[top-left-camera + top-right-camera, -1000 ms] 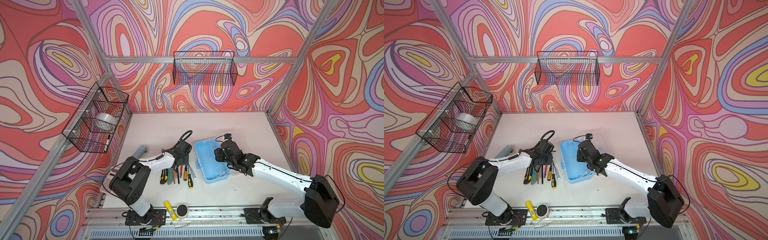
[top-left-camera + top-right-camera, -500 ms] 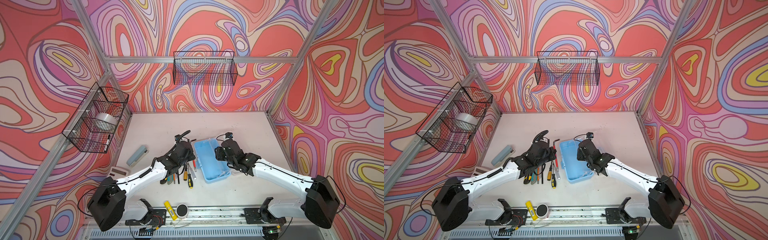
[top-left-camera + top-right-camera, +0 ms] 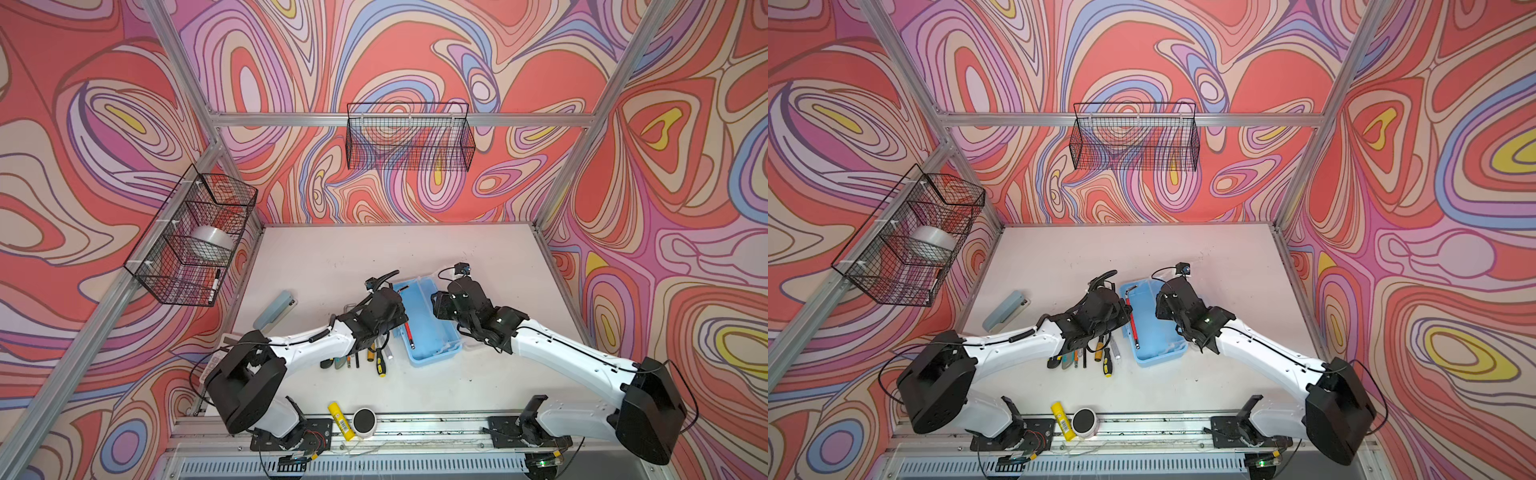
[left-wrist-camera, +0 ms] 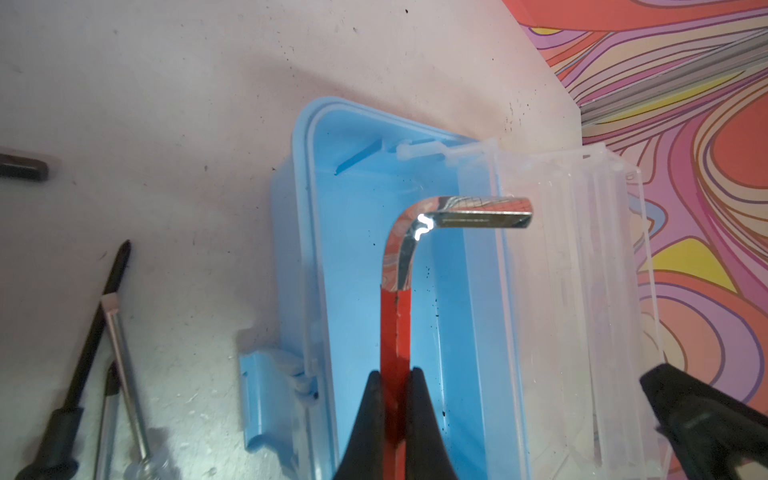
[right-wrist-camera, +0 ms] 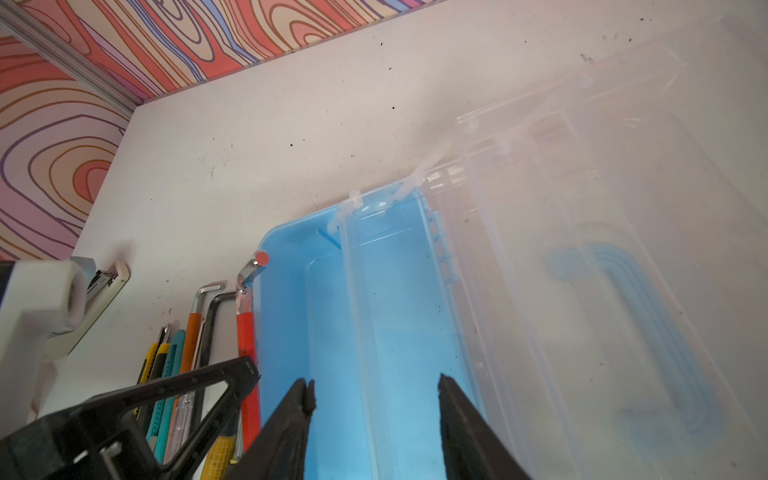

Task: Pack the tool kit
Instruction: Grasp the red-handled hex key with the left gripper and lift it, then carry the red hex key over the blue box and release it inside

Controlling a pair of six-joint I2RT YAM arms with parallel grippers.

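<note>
The left tool (image 4: 394, 374) clamps a red-sleeved hex key (image 4: 397, 316) over the open blue case (image 4: 307, 249) on the worktop (image 4: 166, 124). The right tool (image 5: 374, 380), jaws apart, hovers above the case beside the clear lid (image 5: 582, 249); it grips nothing. The yellow tube (image 3: 341, 420) bears a barcode.

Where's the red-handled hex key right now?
In both top views the red-handled hex key is mid-table, clamped in the left gripper over the open blue case. It runs along the wall nearest the loose tools, its bend pointing toward the clear lid.

My left gripper (image 4: 394, 399) pinches the red-sleeved hex key (image 4: 395, 324) over the open blue case (image 4: 357, 266), screwdrivers (image 4: 99, 332) lying beside
</note>
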